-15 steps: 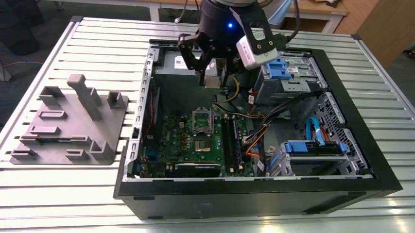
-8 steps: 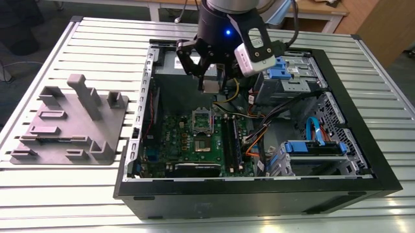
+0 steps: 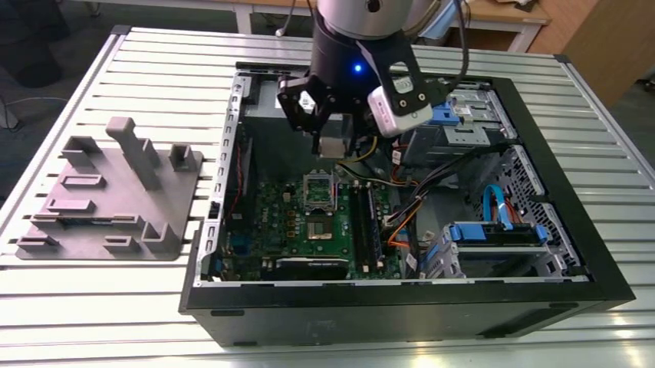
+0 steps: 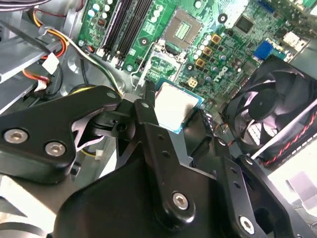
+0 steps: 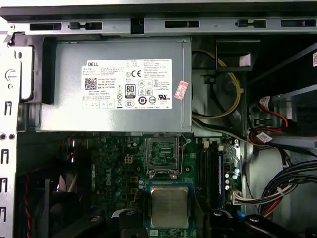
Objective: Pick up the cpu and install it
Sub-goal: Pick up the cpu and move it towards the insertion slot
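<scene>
From where I stand, the gripper (image 3: pixel 332 146) has its fingers (image 4: pixel 144 116) clenched on the cpu (image 4: pixel 174 106). They pinch it by two opposite edges and hold it flat, silvery top up, in the air above the socket's (image 4: pixel 182 29) end of the motherboard (image 3: pixel 278 222). It is near the socket and clearly not seated in it. It looks a light, stiff little plate, smooth enough on its metal top to slip, so the edges seem the right place to grip. I'd reckon its underside and the socket's fine contacts are the delicate parts. The socket frame (image 5: pixel 161 153) stands open beside the socket. I cannot see the chip's underside or any corner mark. The fingertip contact sits behind the black linkage, and I cannot tell whether the chip hangs squarely over the socket.
</scene>
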Available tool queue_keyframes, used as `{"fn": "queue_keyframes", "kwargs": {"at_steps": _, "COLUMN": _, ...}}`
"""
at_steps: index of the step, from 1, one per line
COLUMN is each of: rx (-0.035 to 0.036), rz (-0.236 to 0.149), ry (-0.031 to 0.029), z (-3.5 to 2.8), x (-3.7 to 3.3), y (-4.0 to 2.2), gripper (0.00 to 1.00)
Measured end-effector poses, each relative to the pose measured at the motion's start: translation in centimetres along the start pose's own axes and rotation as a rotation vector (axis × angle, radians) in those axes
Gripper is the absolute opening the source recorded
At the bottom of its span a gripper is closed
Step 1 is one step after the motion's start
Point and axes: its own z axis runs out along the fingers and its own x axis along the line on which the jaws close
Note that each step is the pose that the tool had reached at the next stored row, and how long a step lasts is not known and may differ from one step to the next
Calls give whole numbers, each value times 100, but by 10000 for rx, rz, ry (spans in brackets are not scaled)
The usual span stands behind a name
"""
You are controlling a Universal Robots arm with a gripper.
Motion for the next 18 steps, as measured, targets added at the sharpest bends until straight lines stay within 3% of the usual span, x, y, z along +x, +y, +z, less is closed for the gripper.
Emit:
{"fn": "queue_keyframes", "kwargs": {"at_steps": 12, "rx": 1, "rz": -25, "ry": -9, "z": 198, "x": 37, "y": -66, "gripper": 47}}
{"fn": "queue_keyframes", "kwargs": {"at_steps": 18, "rx": 3, "rz": -30, "ry": -9, "z": 244, "x": 41, "y": -83, "gripper": 47}}
